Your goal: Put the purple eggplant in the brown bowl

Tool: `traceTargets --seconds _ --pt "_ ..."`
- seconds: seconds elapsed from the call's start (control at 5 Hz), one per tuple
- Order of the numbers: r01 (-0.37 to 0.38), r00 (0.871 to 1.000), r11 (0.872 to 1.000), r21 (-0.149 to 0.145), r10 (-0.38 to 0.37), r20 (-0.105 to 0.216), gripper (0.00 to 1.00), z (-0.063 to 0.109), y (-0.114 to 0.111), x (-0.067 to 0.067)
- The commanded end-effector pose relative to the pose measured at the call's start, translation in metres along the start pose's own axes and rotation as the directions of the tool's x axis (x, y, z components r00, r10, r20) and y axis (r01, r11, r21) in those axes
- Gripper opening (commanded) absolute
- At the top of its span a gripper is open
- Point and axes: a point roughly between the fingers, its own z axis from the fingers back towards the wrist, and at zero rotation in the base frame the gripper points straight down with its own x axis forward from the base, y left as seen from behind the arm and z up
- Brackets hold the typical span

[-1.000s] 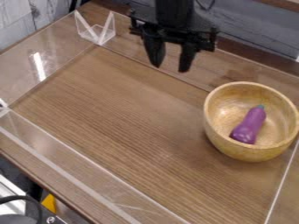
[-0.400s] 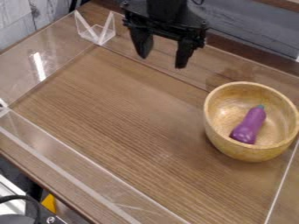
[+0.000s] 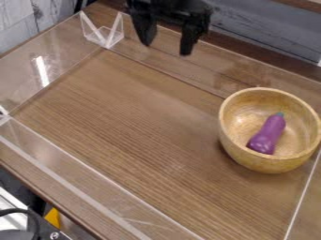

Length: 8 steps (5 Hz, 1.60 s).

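Observation:
The purple eggplant (image 3: 266,132) lies inside the brown bowl (image 3: 235,134), which stands on the wooden table at the right. The eggplant rests tilted, its narrow tip toward the bowl's far rim. My gripper (image 3: 168,41) hangs at the top of the view, well to the left of and beyond the bowl. Its two black fingers (image 3: 146,34) stand apart and point down, with nothing between them.
A clear plastic wall (image 3: 75,178) runs around the wooden tabletop (image 3: 138,112). A small clear folded stand (image 3: 101,30) sits at the back left corner, close beside the gripper.
The gripper has moved left and up in the picture, away from the bowl, and its fingers have spread wider. The eggplant and bowl have not moved.

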Motion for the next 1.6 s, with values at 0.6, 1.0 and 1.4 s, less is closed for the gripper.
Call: traceTargets --seconds 0.6,1.0,1.4 --pt "-0.128 0.987 0.992 0.011 0.126 0.1 1.0 0.012 0.017 0.02" --pt "-0.171 0.98 0.985 0.023 0.167 0.105 1.0 -0.005 0.023 0.017" --pt "-0.205 0.97 0.979 0.021 0.2 0.135 0.0 -0.017 0.014 0.021"
